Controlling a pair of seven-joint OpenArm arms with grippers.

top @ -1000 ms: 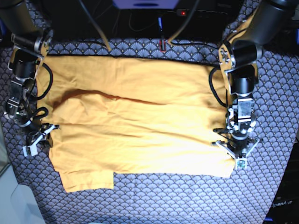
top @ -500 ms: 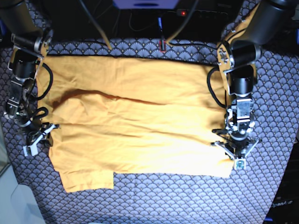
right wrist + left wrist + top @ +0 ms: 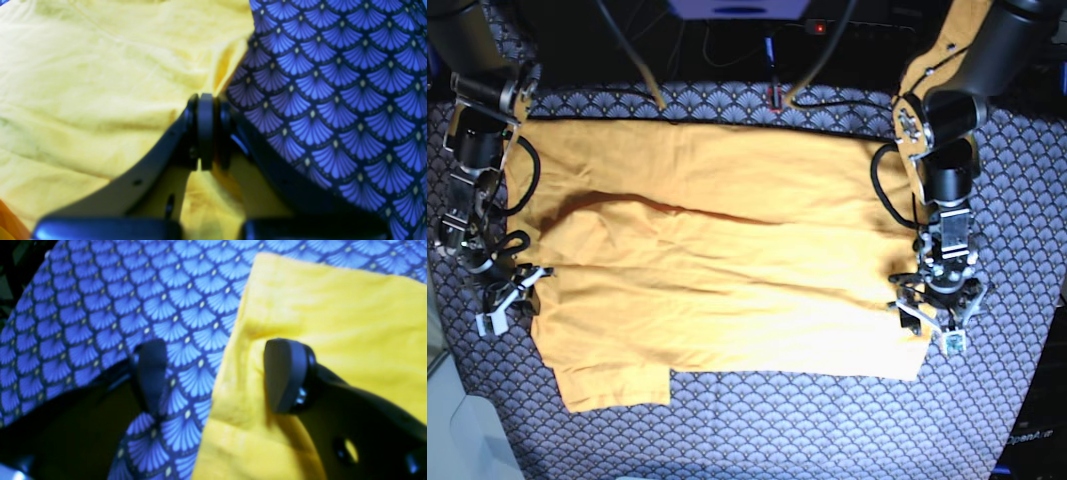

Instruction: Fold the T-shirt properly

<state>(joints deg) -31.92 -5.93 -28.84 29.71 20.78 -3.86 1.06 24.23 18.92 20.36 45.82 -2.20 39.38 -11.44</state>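
Note:
The yellow-orange T-shirt (image 3: 717,270) lies spread flat across the blue scallop-patterned tablecloth (image 3: 787,420), with a sleeve at the front left. My left gripper (image 3: 937,322) is open at the shirt's front right corner. In the left wrist view (image 3: 218,376) one finger (image 3: 287,373) rests over the shirt (image 3: 333,313), the other finger (image 3: 151,373) is over the cloth, and the shirt's edge lies between them. My right gripper (image 3: 503,300) is at the shirt's left edge. In the right wrist view (image 3: 206,130) it is shut, pinching the shirt's edge (image 3: 100,83).
Black cables (image 3: 642,70) and a dark unit with a red light (image 3: 817,25) lie along the table's far edge. The table's left front edge (image 3: 452,400) drops to a pale floor. Both arm bodies stand at the shirt's sides.
My left gripper's fingers have spread apart and shifted slightly right at the shirt's corner. The right arm and the shirt have not visibly moved.

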